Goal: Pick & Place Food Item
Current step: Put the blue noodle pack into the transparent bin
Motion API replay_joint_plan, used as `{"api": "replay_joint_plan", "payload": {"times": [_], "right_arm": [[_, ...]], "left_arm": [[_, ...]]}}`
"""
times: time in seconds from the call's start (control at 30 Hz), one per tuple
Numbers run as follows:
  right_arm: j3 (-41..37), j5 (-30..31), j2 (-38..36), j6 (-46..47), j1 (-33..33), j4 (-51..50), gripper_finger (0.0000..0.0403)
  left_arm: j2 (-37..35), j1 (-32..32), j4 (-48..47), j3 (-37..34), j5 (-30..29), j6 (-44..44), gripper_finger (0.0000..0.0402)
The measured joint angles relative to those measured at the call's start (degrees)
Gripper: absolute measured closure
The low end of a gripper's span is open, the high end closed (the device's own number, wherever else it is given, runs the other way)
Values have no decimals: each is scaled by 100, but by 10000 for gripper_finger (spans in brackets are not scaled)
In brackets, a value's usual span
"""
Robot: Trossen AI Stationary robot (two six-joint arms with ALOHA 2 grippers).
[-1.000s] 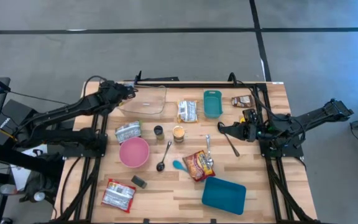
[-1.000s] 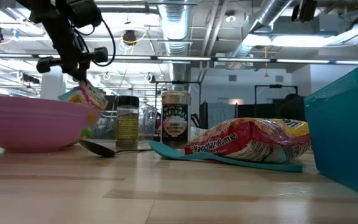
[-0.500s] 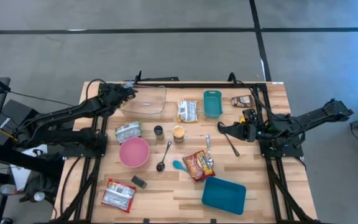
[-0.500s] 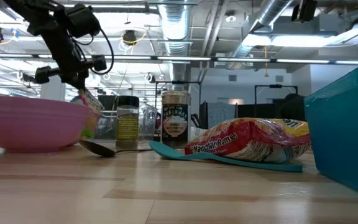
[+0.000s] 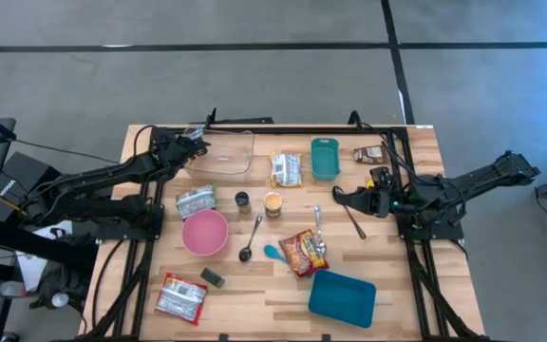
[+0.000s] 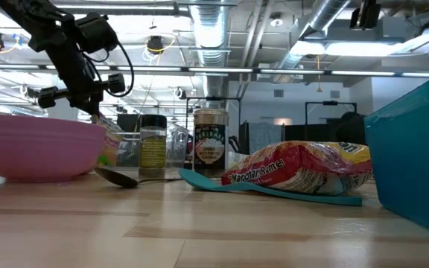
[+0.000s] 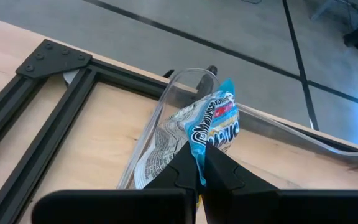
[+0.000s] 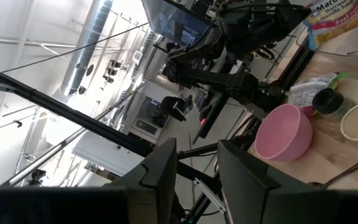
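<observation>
Now I have my left gripper (image 7: 199, 163) clenched on a blue-and-white snack packet (image 7: 211, 127), holding it at the rim of the clear container (image 5: 228, 152) at the table's (image 5: 254, 294) far-left corner. My right gripper (image 5: 338, 199) waits mid-right, fingers parted, holding nothing.

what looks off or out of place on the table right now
Little stands out. The left gripper is shut on a blue-and-white snack packet, holding it at the rim of the clear container at the table's far-left corner, already lowered inside. The right gripper hangs idle at the right side. No spills or damage show.
</observation>
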Motion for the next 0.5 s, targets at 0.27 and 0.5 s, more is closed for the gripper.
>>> {"api": "replay_joint_plan", "payload": {"times": [0.27, 0.5], "right_arm": [[0, 0, 0, 0, 0, 0, 290], [0, -2, 0, 4, 0, 0, 290]], "left_arm": [[0, 0, 8, 0, 7, 11, 394], [-2, 0, 12, 0, 114, 15, 333]]}}
